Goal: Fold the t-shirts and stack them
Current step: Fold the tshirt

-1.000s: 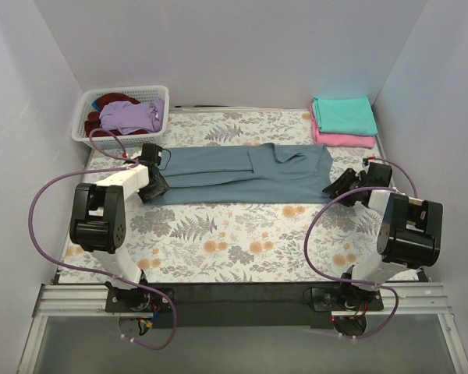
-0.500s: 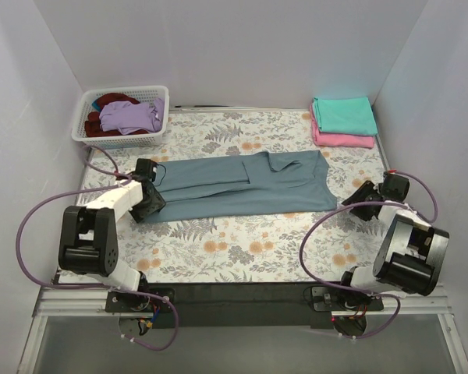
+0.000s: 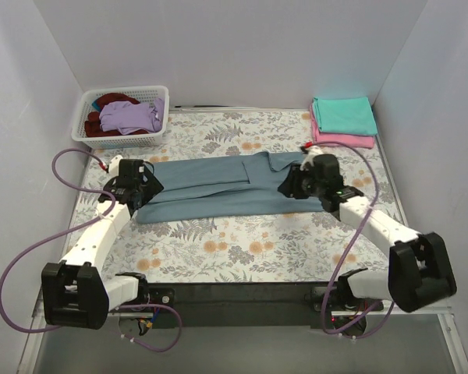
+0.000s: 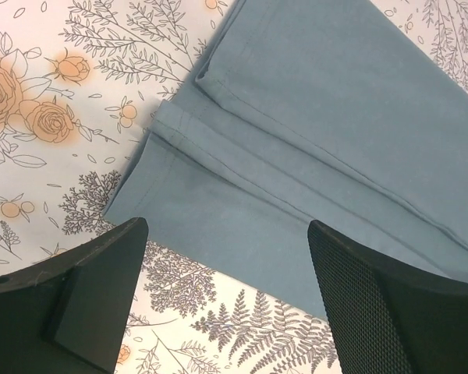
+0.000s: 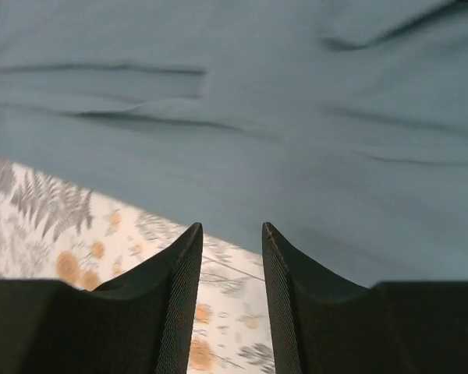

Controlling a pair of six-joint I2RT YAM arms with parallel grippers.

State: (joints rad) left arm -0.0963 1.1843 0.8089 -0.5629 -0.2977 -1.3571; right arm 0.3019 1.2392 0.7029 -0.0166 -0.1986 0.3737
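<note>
Holds left claw (image 4: pixel 226 234) wide open, empty, over slate t-shirt (image 3: pixel 218 187) hem. Holds right claw (image 5: pixel 232 227) narrowly parted, empty, over its other end.

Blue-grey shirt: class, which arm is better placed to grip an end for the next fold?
Likely the left: the left fingers stand wide open over the hem corner of the blue-grey shirt, ready to close. The right fingers sit closer together at its other end.

in the right wrist view the blue-grey shirt (image 5: pixel 296 117) is blurred and runs off three edges. the teal shirt (image 3: pixel 344 114) covers most of the pink shirt (image 3: pixel 343 140); the lilac shirt (image 3: pixel 129 115) hides most of the dark red shirt (image 3: pixel 114 98) in the basket (image 3: pixel 121 139).
</note>
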